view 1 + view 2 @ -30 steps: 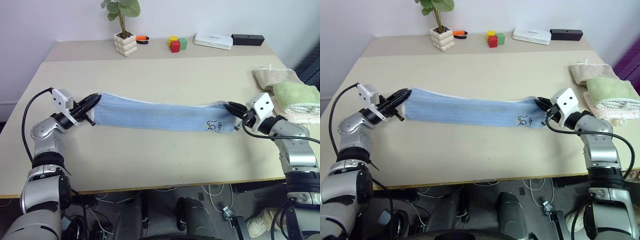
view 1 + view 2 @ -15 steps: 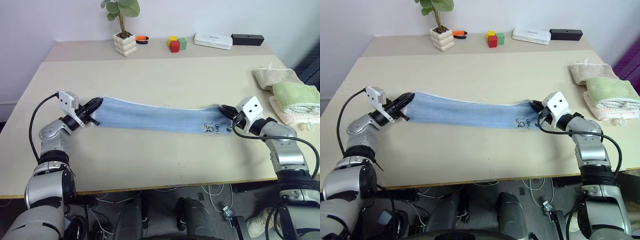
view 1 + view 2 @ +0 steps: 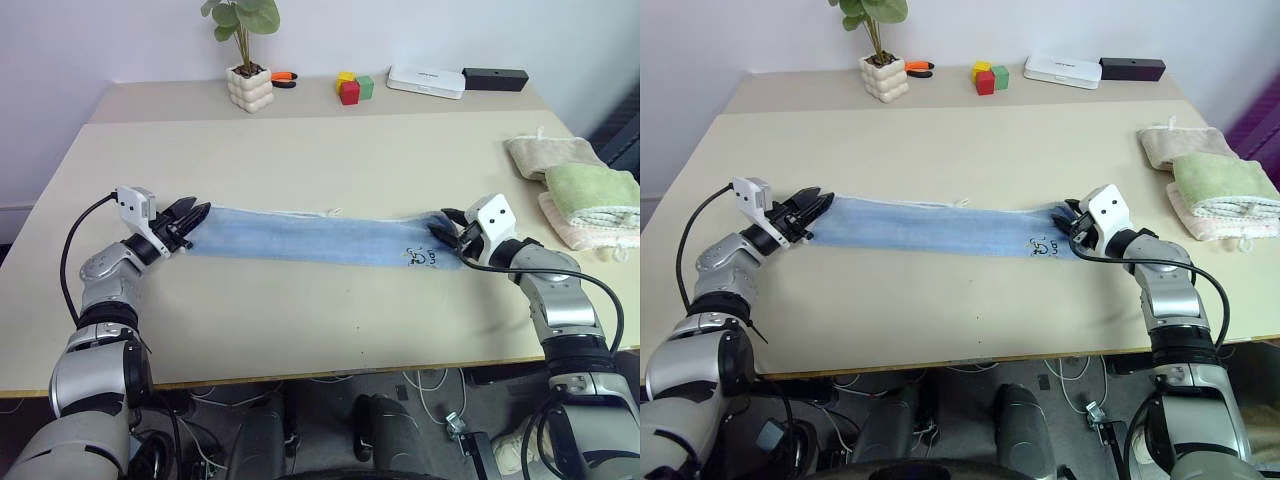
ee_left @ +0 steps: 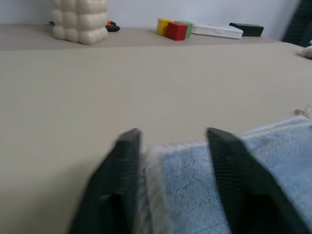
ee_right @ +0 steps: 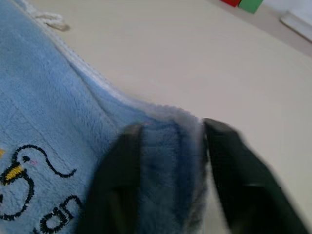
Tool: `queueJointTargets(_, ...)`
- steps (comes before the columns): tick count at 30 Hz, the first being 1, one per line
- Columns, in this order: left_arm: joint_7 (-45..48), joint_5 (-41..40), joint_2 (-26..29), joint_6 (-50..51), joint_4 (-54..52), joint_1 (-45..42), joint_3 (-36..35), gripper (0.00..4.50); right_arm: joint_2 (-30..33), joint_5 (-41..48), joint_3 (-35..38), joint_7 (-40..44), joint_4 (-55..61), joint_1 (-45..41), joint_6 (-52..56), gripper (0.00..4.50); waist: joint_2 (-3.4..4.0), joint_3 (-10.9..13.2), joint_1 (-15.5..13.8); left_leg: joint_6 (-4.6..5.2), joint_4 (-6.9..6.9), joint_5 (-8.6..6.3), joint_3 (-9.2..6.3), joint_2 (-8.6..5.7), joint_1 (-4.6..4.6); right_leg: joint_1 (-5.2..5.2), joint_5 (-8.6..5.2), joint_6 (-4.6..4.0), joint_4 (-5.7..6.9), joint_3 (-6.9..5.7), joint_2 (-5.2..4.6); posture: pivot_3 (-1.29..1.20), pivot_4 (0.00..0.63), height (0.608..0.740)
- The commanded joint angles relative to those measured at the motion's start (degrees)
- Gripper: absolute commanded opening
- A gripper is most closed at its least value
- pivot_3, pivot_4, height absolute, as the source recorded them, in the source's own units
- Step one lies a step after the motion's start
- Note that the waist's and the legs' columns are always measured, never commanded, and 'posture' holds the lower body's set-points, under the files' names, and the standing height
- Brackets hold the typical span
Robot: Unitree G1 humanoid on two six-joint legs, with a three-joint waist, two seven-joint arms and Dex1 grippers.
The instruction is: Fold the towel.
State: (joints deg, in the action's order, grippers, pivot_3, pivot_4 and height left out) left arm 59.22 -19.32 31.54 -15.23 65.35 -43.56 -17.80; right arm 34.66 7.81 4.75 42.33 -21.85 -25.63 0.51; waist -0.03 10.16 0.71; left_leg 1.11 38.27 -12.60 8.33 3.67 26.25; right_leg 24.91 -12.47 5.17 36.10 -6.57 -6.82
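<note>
On the left, the left gripper (image 3: 196,212) sits at the towel's end with its fingers (image 4: 126,161) spread apart, the white hem lying loose between them, nothing pinched. The towel (image 3: 310,238) lies flat on the table (image 3: 300,150) as a long blue strip stretched across the middle, its dark embroidered mark near the right end. Over there the right gripper (image 3: 445,225) is also released, fingers (image 5: 122,165) parted either side of the corner. Further right, a stack of folded towels (image 3: 575,190) rests near the table's edge.
</note>
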Motion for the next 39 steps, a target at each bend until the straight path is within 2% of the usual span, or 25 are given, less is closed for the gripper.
queueJointTargets(1,-0.47,-0.68,1.43,-0.09,-1.13,-0.48,-1.66,3.87,0.85,0.76,1.77,-0.43,0.27,-1.12,-0.43,3.92,0.00,0.00,0.02,0.00,0.00,0.00,0.00,0.00,0.00,0.00,0.00,0.00,0.00,0.00,0.00,0.00,0.150,0.740)
queueJointTargets(2,-1.11,-1.05,1.99,0.53,-1.35,-0.43,-2.16,4.39,1.50,0.71,2.17,-0.59,0.78,-0.92,-0.06,4.41,0.00,0.00,0.03,0.00,0.00,0.00,0.00,0.00,0.00,0.00,0.00,0.00,0.00,0.00,0.00,0.00,0.150,0.740)
queueJointTargets(5,-1.15,-2.60,3.06,3.58,-2.06,-0.59,-3.83,4.46,2.24,2.20,3.62,-0.58,3.42,-0.45,1.86,4.47,0.00,0.00,0.13,0.00,0.00,0.00,-0.01,0.01,0.00,0.00,0.00,0.00,0.00,0.00,0.00,0.00,0.150,0.740)
queueJointTargets(6,-0.53,-3.29,3.20,4.64,-2.68,-0.59,-4.36,4.22,2.06,2.81,4.48,-1.23,4.51,-0.48,2.06,4.49,0.00,0.00,0.10,0.00,-0.01,0.00,0.00,0.01,0.00,0.01,0.00,0.00,0.00,0.00,0.00,0.00,0.150,0.740)
queueJointTargets(9,-0.96,-5.79,3.12,7.90,-6.90,-0.88,-6.14,2.95,0.01,6.21,7.99,-5.44,9.96,-1.35,5.61,3.51,0.00,0.00,-0.09,0.00,0.00,0.00,-0.02,0.01,0.00,0.00,0.00,0.00,0.00,0.00,0.00,0.00,0.150,0.740)
queueJointTargets(11,-2.37,-6.53,2.66,9.46,-9.90,-1.04,-6.52,1.96,-1.79,8.14,8.76,-7.45,13.23,-1.83,8.49,2.51,0.00,0.00,-0.04,0.00,0.01,0.00,-0.05,0.01,0.01,0.00,0.00,0.00,0.01,0.00,0.00,0.00,0.150,0.740)
queueJointTargets(14,-6.26,-10.09,-1.48,14.44,-19.55,-1.80,-6.96,0.35,-7.89,7.76,5.07,-12.35,19.42,-1.46,12.01,0.92,-0.03,-0.02,-0.06,0.00,0.00,0.00,-0.08,0.01,0.01,-0.01,0.00,0.00,0.02,0.00,0.00,0.00,0.150,0.740)
queueJointTargets(15,-7.64,-10.97,-3.01,15.84,-22.41,-1.71,-6.81,0.03,-9.73,7.14,4.15,-14.10,20.16,-1.49,12.98,0.56,-0.05,-0.03,-0.10,0.00,0.01,0.00,-0.09,0.01,0.01,-0.02,0.00,0.00,0.03,-0.01,0.00,0.00,0.150,0.740)
queueJointTargets(16,-9.05,-11.86,-4.50,17.44,-25.09,-1.48,-6.71,0.00,-11.39,6.38,3.54,-15.82,20.54,-1.56,13.50,0.05,-0.05,-0.03,-0.13,-0.01,0.02,0.00,-0.11,0.01,0.01,-0.05,0.00,0.00,0.04,-0.01,0.00,0.00,0.150,0.740)
queueJointTargets(18,-12.34,-12.82,-7.69,20.65,-29.48,-1.09,-5.94,0.00,-15.13,5.66,2.28,-19.06,20.92,-1.87,14.29,0.05,-0.05,-0.03,-0.15,-0.01,0.05,0.01,-0.10,-0.01,0.01,-0.07,0.00,0.00,0.03,-0.01,0.00,0.00,0.150,0.740)
queueJointTargets(23,-21.27,-15.26,-20.86,28.13,-42.32,4.10,-1.68,0.00,-25.10,1.04,-1.42,-30.25,17.72,-1.37,17.28,0.05,-0.05,-0.05,-0.10,-0.01,0.05,0.01,-0.12,-0.04,0.02,-0.11,0.00,0.01,0.02,0.00,0.00,0.00,0.150,0.740)
queueJointTargets(25,-23.03,-14.31,-23.35,29.35,-44.43,6.69,0.03,0.00,-26.89,1.13,-1.23,-31.60,17.13,-0.85,17.59,0.05,-0.05,-0.05,0.07,-0.01,0.05,0.02,-0.12,-0.04,0.00,-0.12,0.01,0.01,0.02,0.00,0.00,0.00,0.150,0.740)
queueJointTargets(28,-23.07,-11.85,-25.61,28.30,-42.13,10.49,2.86,0.00,-26.83,-0.46,-0.56,-34.57,13.24,-1.05,18.91,0.05,-0.04,-0.05,0.18,-0.03,0.03,0.02,-0.11,-0.03,-0.03,-0.11,0.00,0.01,0.00,0.00,0.03,0.00,0.150,0.740)
queueJointTargets(32,-23.84,-10.59,-23.63,26.31,-36.65,10.94,1.54,0.00,-24.35,-2.00,0.61,-35.39,10.78,0.02,16.45,0.05,-0.04,-0.05,0.00,-0.02,0.00,0.02,-0.12,-0.03,-0.05,-0.11,0.00,0.00,0.00,-0.01,0.03,0.00,0.150,0.740)
queueJointTargets(39,-22.16,-8.80,-14.41,21.89,-26.47,7.47,-1.17,0.00,-21.70,-4.58,0.71,-36.53,10.11,6.26,14.09,0.05,-0.07,-0.17,0.01,0.07,-0.03,-0.05,-0.15,-0.02,-0.07,-0.12,-0.01,-0.01,-0.01,-0.01,0.03,0.00,0.150,0.740)
